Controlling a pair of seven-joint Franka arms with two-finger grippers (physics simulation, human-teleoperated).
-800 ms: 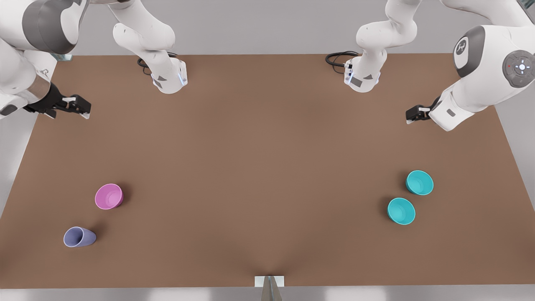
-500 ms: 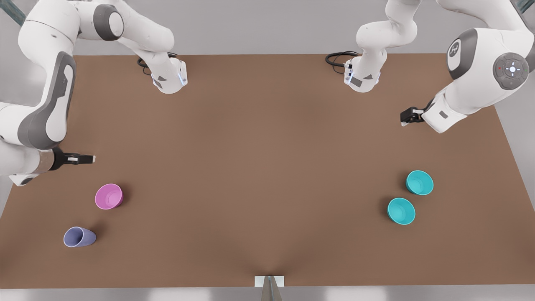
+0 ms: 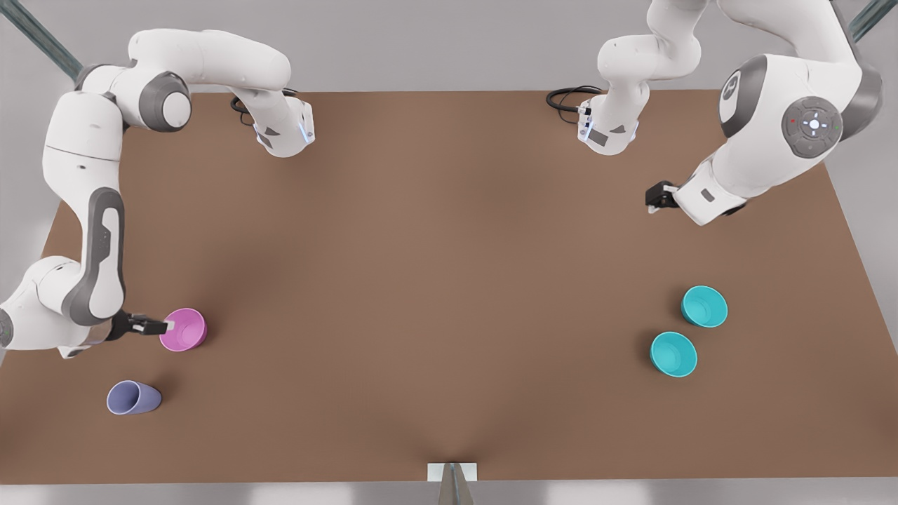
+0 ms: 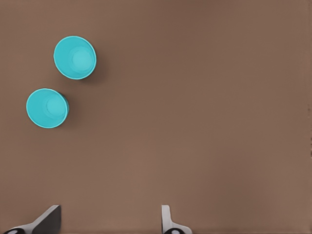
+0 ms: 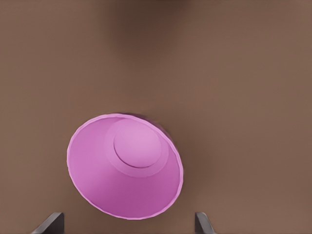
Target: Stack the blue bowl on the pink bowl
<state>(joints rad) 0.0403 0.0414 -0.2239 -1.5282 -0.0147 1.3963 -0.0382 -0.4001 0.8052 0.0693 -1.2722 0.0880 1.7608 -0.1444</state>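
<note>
Right gripper (image 3: pixel 167 326) hangs low on the front view's left, fingers (image 5: pixel 48 223) spread wide. Left gripper (image 3: pixel 651 204) hovers high opposite, apparently open too, fingers (image 4: pixel 46 222) apart.

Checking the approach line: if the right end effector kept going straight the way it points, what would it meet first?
Most likely the pink bowl: the right end effector, fingers open, sits at its rim, bowl between them. Height above the rim is unclear.

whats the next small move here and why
Probably bring the left gripper down toward the nearer blue bowl. Both teal bowls sit untouched on the table, and this gripper is open, high above and short of them. The right gripper is open at the pink bowl rim, which needs no lifting.
</note>
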